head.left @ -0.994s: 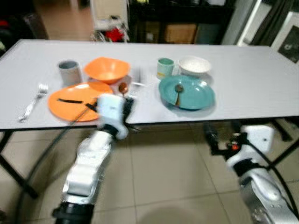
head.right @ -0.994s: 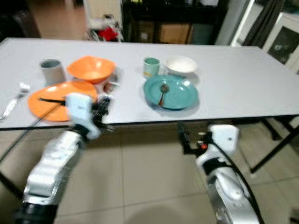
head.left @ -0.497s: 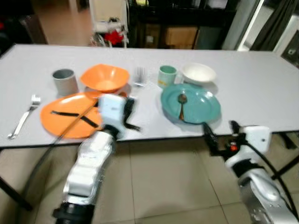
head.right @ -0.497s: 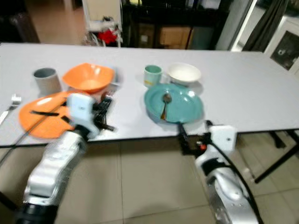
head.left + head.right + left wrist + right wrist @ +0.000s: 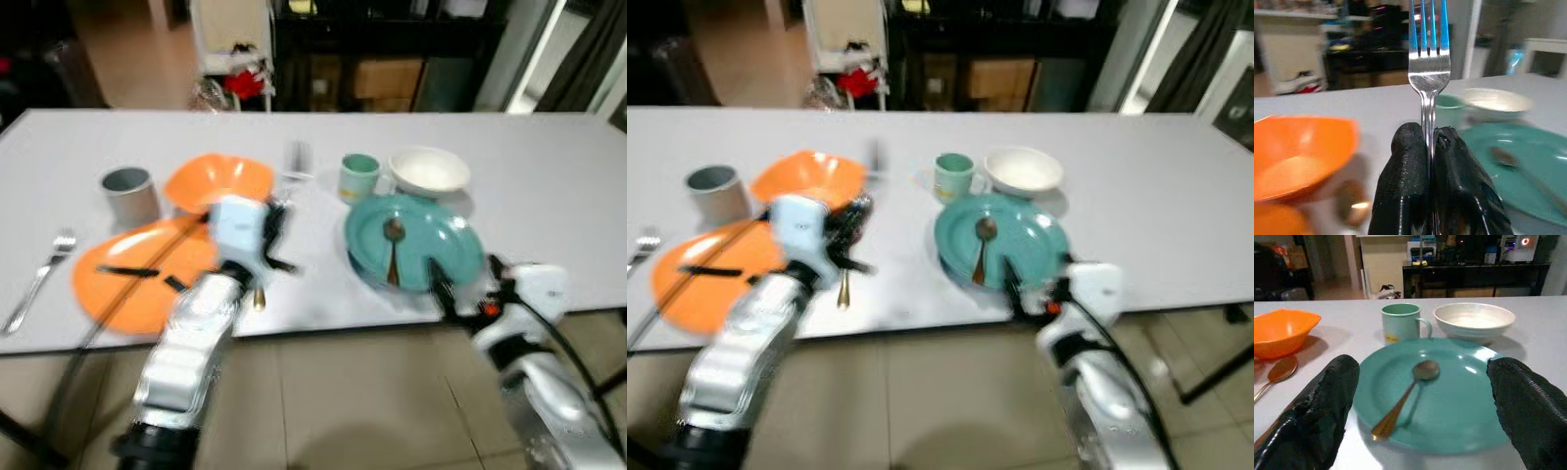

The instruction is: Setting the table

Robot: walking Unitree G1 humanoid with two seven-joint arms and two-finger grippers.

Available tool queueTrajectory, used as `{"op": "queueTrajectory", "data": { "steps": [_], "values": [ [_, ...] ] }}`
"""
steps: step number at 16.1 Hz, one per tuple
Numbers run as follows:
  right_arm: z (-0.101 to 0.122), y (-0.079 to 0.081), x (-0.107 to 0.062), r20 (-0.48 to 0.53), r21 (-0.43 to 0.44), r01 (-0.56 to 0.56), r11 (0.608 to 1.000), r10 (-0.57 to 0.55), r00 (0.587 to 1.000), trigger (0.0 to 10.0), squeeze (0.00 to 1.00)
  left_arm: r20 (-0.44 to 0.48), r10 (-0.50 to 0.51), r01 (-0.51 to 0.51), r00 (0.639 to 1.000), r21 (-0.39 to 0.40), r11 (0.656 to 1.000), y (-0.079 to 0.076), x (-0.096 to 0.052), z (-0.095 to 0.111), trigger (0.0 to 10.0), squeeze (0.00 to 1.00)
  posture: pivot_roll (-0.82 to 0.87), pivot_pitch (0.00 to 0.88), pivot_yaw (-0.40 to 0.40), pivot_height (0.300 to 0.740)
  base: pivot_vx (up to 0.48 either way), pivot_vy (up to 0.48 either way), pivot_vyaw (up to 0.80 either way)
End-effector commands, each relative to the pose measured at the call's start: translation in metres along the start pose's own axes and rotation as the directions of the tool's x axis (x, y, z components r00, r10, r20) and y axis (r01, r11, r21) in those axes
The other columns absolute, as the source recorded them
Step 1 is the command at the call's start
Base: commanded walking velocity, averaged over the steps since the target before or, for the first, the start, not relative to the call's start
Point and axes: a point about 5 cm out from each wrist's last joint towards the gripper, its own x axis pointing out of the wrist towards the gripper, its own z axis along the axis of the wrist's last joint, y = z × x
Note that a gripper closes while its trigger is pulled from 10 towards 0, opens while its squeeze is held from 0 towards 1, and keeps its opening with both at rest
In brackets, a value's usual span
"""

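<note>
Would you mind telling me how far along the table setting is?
Done: the teal plate carries a spoon; the green mug and white bowl stand behind it. In hand: the left tool grips a fork. Left: placing that fork; the right tool hovers open.

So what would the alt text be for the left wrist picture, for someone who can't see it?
The left gripper holds a silver fork upright between its black fingers, prongs up. Behind it on the white table are an orange bowl, a spoon beside it, and a teal plate with another spoon on it, a white bowl beyond.
</note>
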Motion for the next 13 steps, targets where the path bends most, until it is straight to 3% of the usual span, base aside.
{"op": "queueTrajectory", "data": {
  "steps": [1,9,10,13],
  "values": [
    [0.0031,-0.0083,-0.0022,0.010,-0.020,0.030,0.999,-0.030,0.999,10.0,0.00,0.015,-0.049,0.049,0.999,-0.008,0.999,-0.0127,0.0044,0.0033,10.0,0.00,-0.02,0.000,-0.048,0.740,0.360,0.000,0.00],
    [0.0035,-0.0071,-0.0014,0.009,-0.016,0.011,1.000,-0.011,1.000,10.0,0.00,-0.002,-0.026,0.026,1.000,-0.016,1.000,-0.0118,0.0053,0.0015,10.0,0.00,-0.02,0.000,-0.049,0.740,0.350,0.000,0.00],
    [0.0029,-0.0058,-0.0013,0.001,-0.023,-0.002,1.000,0.002,1.000,10.0,0.00,-0.015,-0.019,0.019,1.000,-0.041,0.999,-0.0116,0.0056,-0.0003,10.0,0.00,-0.02,0.000,-0.049,0.740,0.000,0.000,0.00],
    [0.0036,-0.0059,-0.0003,0.006,-0.037,0.003,0.999,-0.003,1.000,10.0,0.00,-0.039,-0.012,0.012,0.999,0.007,1.000,-0.0094,0.0048,-0.0046,10.0,0.00,-0.02,0.000,-0.050,0.740,0.000,0.000,0.00]
  ]
}}
